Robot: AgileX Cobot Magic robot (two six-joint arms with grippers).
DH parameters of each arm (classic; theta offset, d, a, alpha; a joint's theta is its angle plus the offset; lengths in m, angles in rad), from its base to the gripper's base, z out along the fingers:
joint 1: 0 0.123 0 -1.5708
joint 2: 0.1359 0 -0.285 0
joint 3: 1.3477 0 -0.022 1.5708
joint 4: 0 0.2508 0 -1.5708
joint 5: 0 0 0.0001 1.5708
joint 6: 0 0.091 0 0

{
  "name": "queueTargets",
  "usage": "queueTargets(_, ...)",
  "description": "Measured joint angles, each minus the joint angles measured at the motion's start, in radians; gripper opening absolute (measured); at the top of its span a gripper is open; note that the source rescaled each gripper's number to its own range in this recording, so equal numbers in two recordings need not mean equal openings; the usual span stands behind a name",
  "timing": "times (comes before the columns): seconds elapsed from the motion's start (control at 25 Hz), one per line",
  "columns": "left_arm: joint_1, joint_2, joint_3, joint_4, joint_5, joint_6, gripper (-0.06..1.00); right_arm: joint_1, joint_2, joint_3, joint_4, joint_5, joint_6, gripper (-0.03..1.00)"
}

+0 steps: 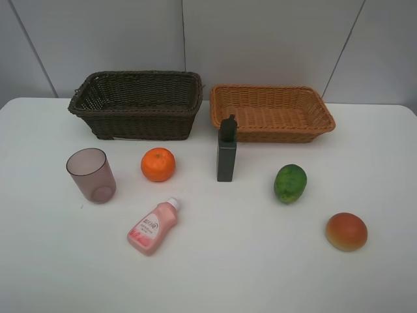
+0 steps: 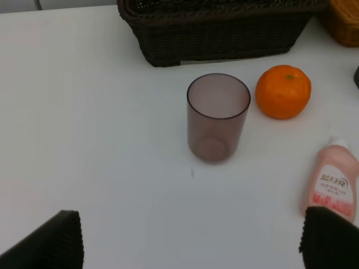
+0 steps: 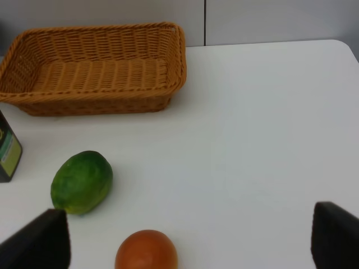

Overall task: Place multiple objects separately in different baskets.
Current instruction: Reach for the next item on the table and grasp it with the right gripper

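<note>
On the tabletop (image 1: 260, 274) all six objects (image 1: 158, 164) wait outside the dark basket (image 1: 140, 124) and tan basket (image 1: 287, 135); our left hand (image 2: 193, 241) and right hand (image 3: 188, 241) stand wide open, empty.

pink bottle (image 2: 334, 182) label, print too blurred to read

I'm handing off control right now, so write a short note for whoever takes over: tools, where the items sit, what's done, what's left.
Left tool: open, holding nothing, facing the cup.
Right tool: open, holding nothing, facing the green fruit and the red-orange fruit.
On the table, in front of the baskets: cup upright, orange, pink bottle lying down, grey bottle upright, and both fruits.
The dark basket and the tan basket hold none of them.
Done: nothing placed yet.
Left: all six items to go into the baskets.
</note>
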Motion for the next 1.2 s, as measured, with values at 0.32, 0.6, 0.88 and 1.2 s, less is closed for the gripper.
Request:
queueTargets(0.32, 0.000, 0.000, 0.000, 0.000, 0.000, 0.000, 1.00, 0.000, 0.000, 0.000, 0.000, 0.000, 0.000, 0.87)
queueTargets(0.6, 0.000, 0.000, 0.000, 0.000, 0.000, 0.000, 1.00, 0.000, 0.000, 0.000, 0.000, 0.000, 0.000, 0.87)
queueTargets(0.88, 0.000, 0.000, 0.000, 0.000, 0.000, 0.000, 1.00, 0.000, 0.004, 0.000, 0.000, 0.000, 0.000, 0.87)
queueTargets(1.2, 0.000, 0.000, 0.000, 0.000, 0.000, 0.000, 1.00, 0.000, 0.292, -0.043, 0.043, -0.004, 0.000, 0.87)
